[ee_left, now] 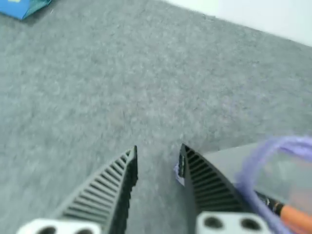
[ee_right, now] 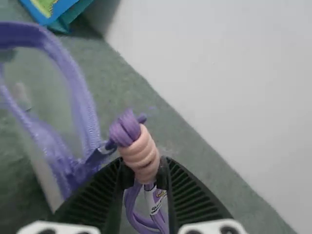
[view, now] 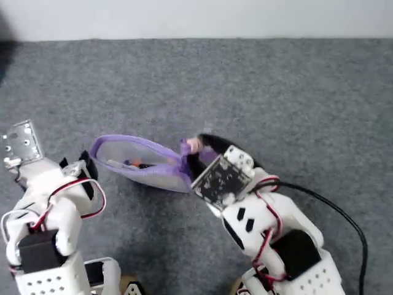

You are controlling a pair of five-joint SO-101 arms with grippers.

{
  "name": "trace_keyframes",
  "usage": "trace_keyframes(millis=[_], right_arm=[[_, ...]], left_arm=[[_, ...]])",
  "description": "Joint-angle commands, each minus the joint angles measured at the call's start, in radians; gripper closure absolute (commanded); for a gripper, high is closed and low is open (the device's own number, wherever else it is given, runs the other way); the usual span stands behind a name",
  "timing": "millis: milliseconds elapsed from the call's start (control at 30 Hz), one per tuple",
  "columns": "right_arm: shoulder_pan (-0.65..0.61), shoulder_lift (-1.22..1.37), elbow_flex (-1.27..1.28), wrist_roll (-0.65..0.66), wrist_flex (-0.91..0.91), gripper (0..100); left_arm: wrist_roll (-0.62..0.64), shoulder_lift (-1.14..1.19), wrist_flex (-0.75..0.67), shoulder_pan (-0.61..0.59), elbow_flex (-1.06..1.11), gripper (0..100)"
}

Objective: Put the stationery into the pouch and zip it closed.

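Item: purple translucent pouch [view: 144, 167], held up above the grey felt table covering [view: 295, 92], left of centre in the high view, its mouth held agape with the purple zip tape [ee_right: 80, 105] curving round the opening. Contents: one orange pen [view: 132, 163] is seen through the wall, lying lengthwise inside; in the left wrist view its orange barrel [ee_left: 295, 215] shows behind the purple edge. Zip pull [ee_right: 140, 151]: a pink ribbed bead on a purple cord, found at the pouch's end nearest the right arm. Right gripper [ee_right: 143, 164]: clamped on the zip pull, the bead pinched between both black fingers; in the high view it [view: 195, 151] is seen at the pouch's right end. Left gripper [ee_left: 159, 148]: fingers parted with nothing between them, set over the covering at the pouch's opposite end [view: 86, 161], one finger just beside the pouch wall [ee_left: 229, 163]; contact cannot be told. Other: a blue box [ee_right: 51, 9] lies at the covering's far edge by the white wall [ee_right: 234, 73].
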Motion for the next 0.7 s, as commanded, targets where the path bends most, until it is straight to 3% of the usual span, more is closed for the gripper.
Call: trace_keyframes(millis=[0, 167, 300, 667], right_arm=[[-0.038, -0.058, -0.063, 0.009, 0.113, 99.1], [-0.031, -0.101, -0.063, 0.006, 0.177, 99.1], [-0.027, -0.130, -0.063, 0.003, 0.232, 99.1], [0.251, -0.157, -0.057, -0.058, 0.358, 99.1]], left_arm=[[-0.009, -0.006, -0.097, 0.089, 0.001, 87], [0.071, 0.018, -0.187, 0.299, 0.002, 87], [0.121, 0.155, -0.258, 0.400, -0.038, 87], [0.147, 0.496, -0.282, 0.635, -0.358, 87]])
